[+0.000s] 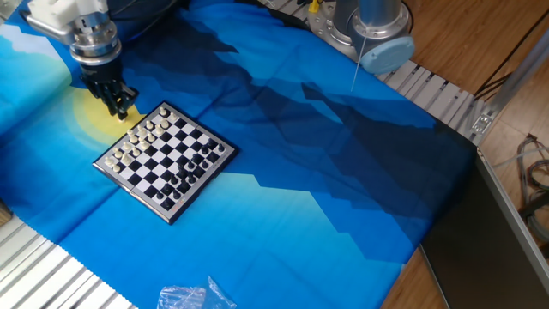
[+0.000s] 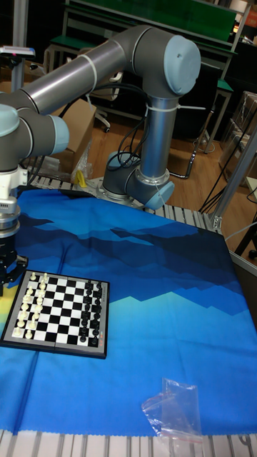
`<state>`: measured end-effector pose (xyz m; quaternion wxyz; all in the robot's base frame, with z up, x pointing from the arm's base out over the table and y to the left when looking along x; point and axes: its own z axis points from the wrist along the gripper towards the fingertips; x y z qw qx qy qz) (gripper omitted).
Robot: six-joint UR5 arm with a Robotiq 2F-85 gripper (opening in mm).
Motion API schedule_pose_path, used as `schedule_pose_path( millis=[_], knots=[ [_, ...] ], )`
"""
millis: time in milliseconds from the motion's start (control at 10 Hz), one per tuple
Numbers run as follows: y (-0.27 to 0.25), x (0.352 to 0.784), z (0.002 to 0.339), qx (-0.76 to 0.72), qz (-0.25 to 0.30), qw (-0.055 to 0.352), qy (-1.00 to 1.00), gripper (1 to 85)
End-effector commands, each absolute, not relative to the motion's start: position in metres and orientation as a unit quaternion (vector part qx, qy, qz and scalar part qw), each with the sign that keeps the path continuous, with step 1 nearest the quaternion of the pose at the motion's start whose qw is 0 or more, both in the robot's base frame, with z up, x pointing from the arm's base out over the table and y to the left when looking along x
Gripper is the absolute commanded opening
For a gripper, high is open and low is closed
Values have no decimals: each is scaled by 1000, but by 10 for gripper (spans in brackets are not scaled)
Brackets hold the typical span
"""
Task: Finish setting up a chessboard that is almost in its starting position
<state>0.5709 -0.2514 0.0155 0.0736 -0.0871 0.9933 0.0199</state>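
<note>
My gripper (image 1: 119, 107) hangs at the far left of the table, fingers pointing down, tips just off the cream-side corner of the chessboard (image 1: 165, 160). The fingers look drawn close together, but they are dark, tiny and partly cut off in the tall view, so I cannot tell if they are shut or pinching a piece. My guess is I parked here because the cream ranks sit right below and beside the tips, a short reach to whichever piece is off.

The board lies just right of and below the gripper, flat on the blue cloth (image 1: 326, 163). Cream pieces (image 2: 28, 310) are on the side nearest the gripper, black pieces (image 2: 91, 313) on the side away from it. Too small to pick out the misplaced one.

Further from the gripper, toward the near edge, a crumpled clear plastic bag (image 2: 173, 412) lies well apart from the board, out of my working path.

Far right of the gripper, the arm base (image 1: 360, 26) stands off the cloth.
</note>
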Motion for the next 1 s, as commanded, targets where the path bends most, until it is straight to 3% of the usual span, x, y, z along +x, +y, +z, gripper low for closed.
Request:
schedule_pose_path(
  millis=[0, 400, 900],
  knots=[
    [-250, 573, 16, -83, 24, 78, 993, 263],
    [-253, 571, 15, -70, 17, 76, 994, 170],
    [-250, 571, 19, -67, 18, 76, 995, 163]
  ],
)
